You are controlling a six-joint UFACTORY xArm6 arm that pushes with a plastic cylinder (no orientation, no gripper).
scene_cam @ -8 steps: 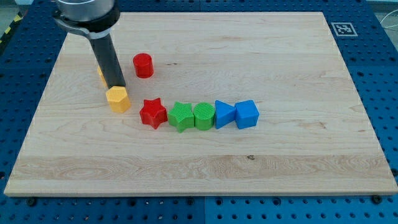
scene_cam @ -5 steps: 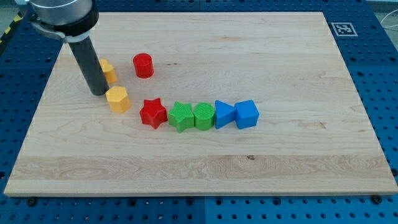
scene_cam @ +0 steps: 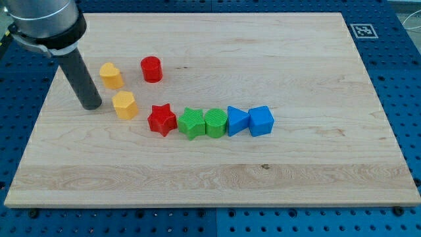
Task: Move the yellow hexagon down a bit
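Note:
The yellow hexagon point(scene_cam: 125, 105) lies on the wooden board point(scene_cam: 217, 164) at the left, just left of the red star point(scene_cam: 162, 120). Another yellow block with a rounded top point(scene_cam: 111, 76) sits above and slightly left of it. My tip point(scene_cam: 91, 106) rests on the board left of the yellow hexagon, with a small gap between them. The dark rod rises from the tip toward the view's top left.
A red cylinder point(scene_cam: 151, 68) stands above the red star. A row runs rightward from the star: green star point(scene_cam: 191, 122), green cylinder point(scene_cam: 215, 122), blue triangle point(scene_cam: 237, 120), blue cube point(scene_cam: 260, 120). A marker tag point(scene_cam: 363, 30) sits at the board's top right corner.
My tip has moved left, from just above the yellow hexagon to its left side. The rounded yellow block, hidden before, now shows. No block has visibly moved.

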